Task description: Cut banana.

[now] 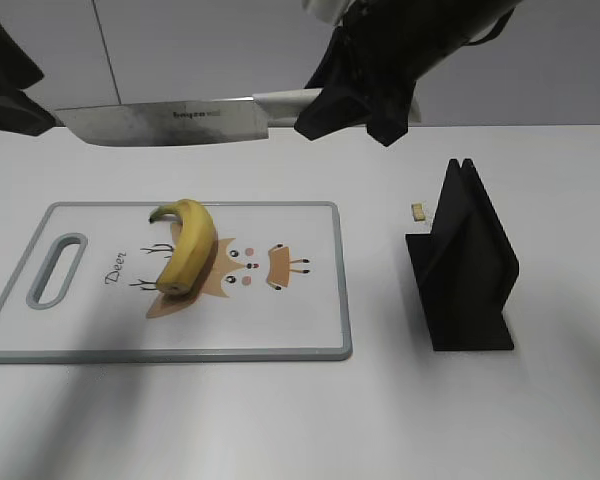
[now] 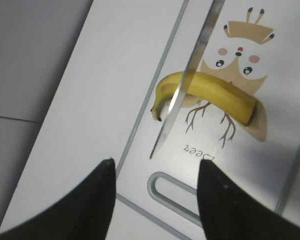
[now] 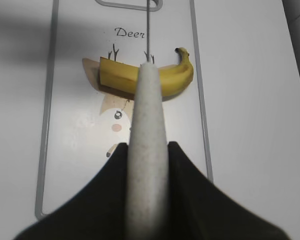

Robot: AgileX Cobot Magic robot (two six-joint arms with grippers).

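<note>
the banana [image 1: 185,247] lies on a white cutting board [image 1: 280,325] printed with a deer cartoon and the word "deer", on the white table [image 1: 400,420]. its dark stem tip points toward the far edge of the board, and its blunt cut end rests on the cartoon, nearer the front.

the right gripper [image 1: 355,105] has its jaws closed around the pale handle of a large knife [image 1: 170,122]. the knife is held up in the air, level, blade pointing to the left, above and behind the board. in the right wrist view the blade lines up over the middle of the banana, not touching it.

the left gripper [image 2: 155,192] hangs above the handle end of the board, jaws spread apart and holding nothing.

a black stand [image 1: 465,265] sits on the table well to the right of the board, with a small pale crumb [image 1: 418,211] just behind it.
</note>
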